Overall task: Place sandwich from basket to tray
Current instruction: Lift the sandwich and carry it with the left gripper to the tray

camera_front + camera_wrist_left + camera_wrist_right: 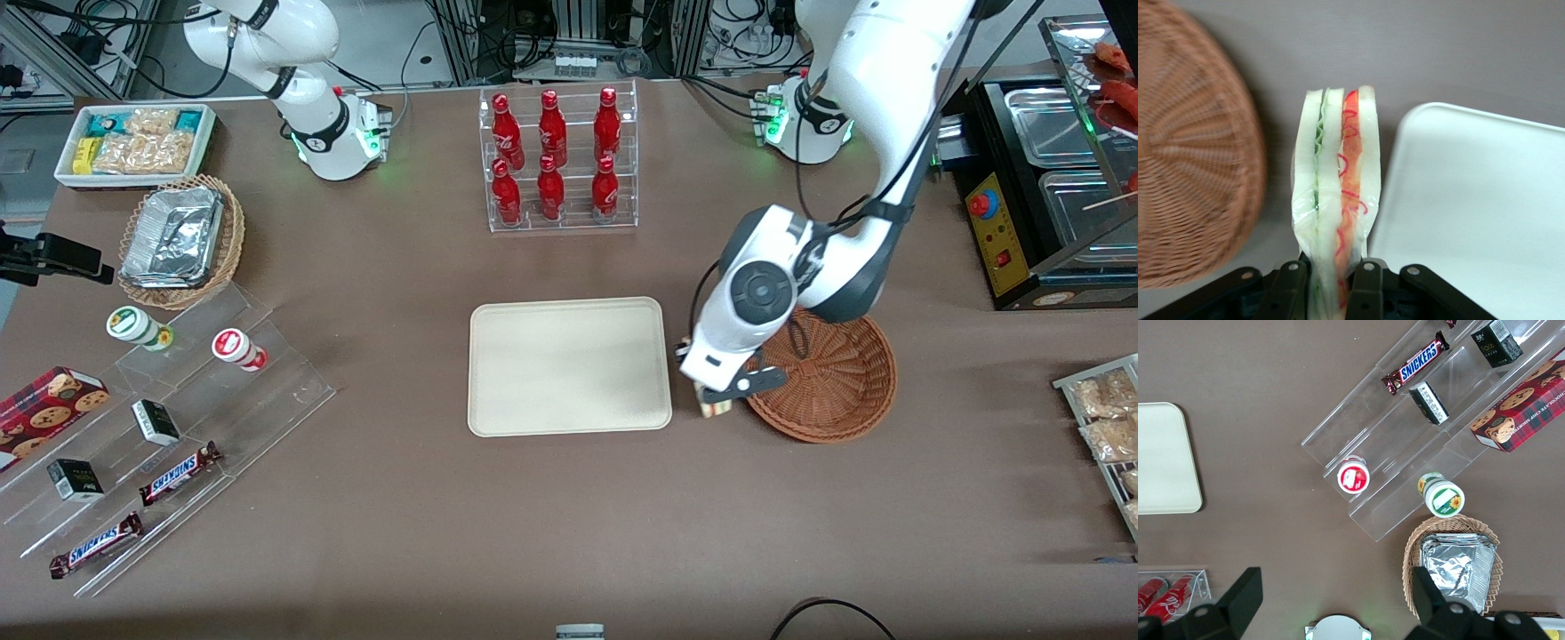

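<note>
My gripper (pixel 717 402) (pixel 1330 280) is shut on the sandwich (pixel 1335 193) (pixel 717 408), a wrapped wedge of white bread with green and red-orange filling. It hangs above the bare table in the gap between the reddish-brown wicker basket (pixel 831 387) (pixel 1188 153) and the cream tray (pixel 569 366) (pixel 1478 207). The black fingers (pixel 1367 290) press the wedge from both sides. In the front view the arm hides most of the sandwich; only its lower tip shows. The tray also appears in the right wrist view (pixel 1161 457).
A clear rack of red bottles (pixel 556 160) stands farther from the front camera than the tray. Toward the parked arm's end lie a tan basket of foil containers (pixel 180 240), a white snack bin (pixel 133 142) and acrylic steps with candy bars (pixel 178 471). A black appliance (pixel 1049 196) stands toward the working arm's end.
</note>
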